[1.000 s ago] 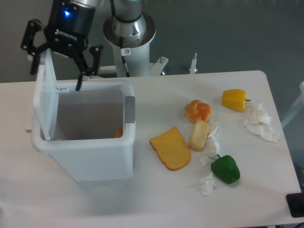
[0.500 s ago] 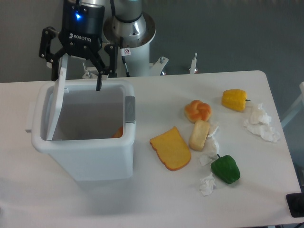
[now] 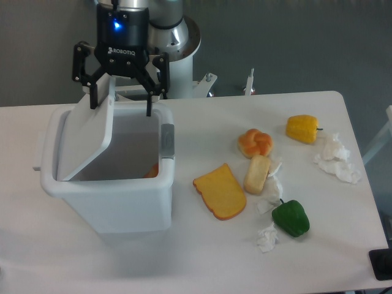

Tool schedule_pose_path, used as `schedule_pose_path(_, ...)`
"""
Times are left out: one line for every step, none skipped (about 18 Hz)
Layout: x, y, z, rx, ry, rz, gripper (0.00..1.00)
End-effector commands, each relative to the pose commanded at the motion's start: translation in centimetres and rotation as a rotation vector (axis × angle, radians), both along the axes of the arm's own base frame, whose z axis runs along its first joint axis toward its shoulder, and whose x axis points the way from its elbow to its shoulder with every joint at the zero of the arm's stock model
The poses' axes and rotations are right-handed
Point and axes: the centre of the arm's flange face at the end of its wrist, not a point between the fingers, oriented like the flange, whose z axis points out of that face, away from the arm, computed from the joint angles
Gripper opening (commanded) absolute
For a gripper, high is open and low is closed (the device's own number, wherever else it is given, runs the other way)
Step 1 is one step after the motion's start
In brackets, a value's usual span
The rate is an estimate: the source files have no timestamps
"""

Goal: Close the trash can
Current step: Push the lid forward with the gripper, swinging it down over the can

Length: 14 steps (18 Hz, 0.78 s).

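Two black fingers of the gripper [image 3: 120, 105] are standing wide apart, straddling the lid's [image 3: 86, 138] raised far edge and clamping nothing. Nearer the camera, the white table [image 3: 202, 257] is carrying a green pepper [image 3: 290, 218], a bread slice [image 3: 220, 191] and crumpled tissues [image 3: 335, 157], while the trash can [image 3: 107, 171] is sitting at the table's left, directly under the gripper, its lid tilting half-shut over the opening

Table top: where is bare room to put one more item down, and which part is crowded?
Bare patches on the table: the front strip below the trash can and bread slice, and the far edge between the bin and the yellow pepper. Crowded: the right middle, with bun, green pepper and crumpled tissues.
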Motion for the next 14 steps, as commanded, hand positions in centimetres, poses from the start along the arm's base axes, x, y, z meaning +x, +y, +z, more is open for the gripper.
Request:
schedule_pose_path(0.0,0.0,-0.3,-0.007,-0.001,0.002,1.0)
schedule_pose_path(-0.1,-0.1,-0.6,-0.015,0.003,0.007,1.0)
schedule_pose_path(-0.2,-0.1,-0.8,-0.02,0.002,0.008,1.0)
schedule_pose_path(-0.2,0.0,-0.9,-0.022,0.001,0.009,1.0)
schedule_pose_path(-0.2,0.1,-1.1,-0.025,-0.002,0.009,1.0)
schedule_pose_path(-0.3,0.1,-1.5,-0.031,-0.007,0.01,1.0)
schedule_pose_path(-0.4,0.2,-1.8,-0.034,-0.011,0.01,1.0)
schedule_pose_path(-0.5,0.1,-2.0,-0.038,-0.013,0.012,1.0)
schedule_pose_path(-1.0,-0.2,-2.2,-0.039,-0.016,0.022,1.0)
schedule_pose_path(-1.4,-0.3,-2.3,-0.04,-0.017,0.03,1.0)
schedule_pose_path(-1.6,-0.4,-2.4,-0.042,-0.018,0.033,1.0)
schedule_pose_path(-1.8,-0.5,-2.4,-0.042,-0.018,0.036,1.0)
schedule_pose_path(-2.0,-0.6,-2.5,-0.043,-0.02,0.042,1.0)
schedule_pose_path(-2.1,-0.6,-2.5,-0.043,-0.02,0.044,1.0)
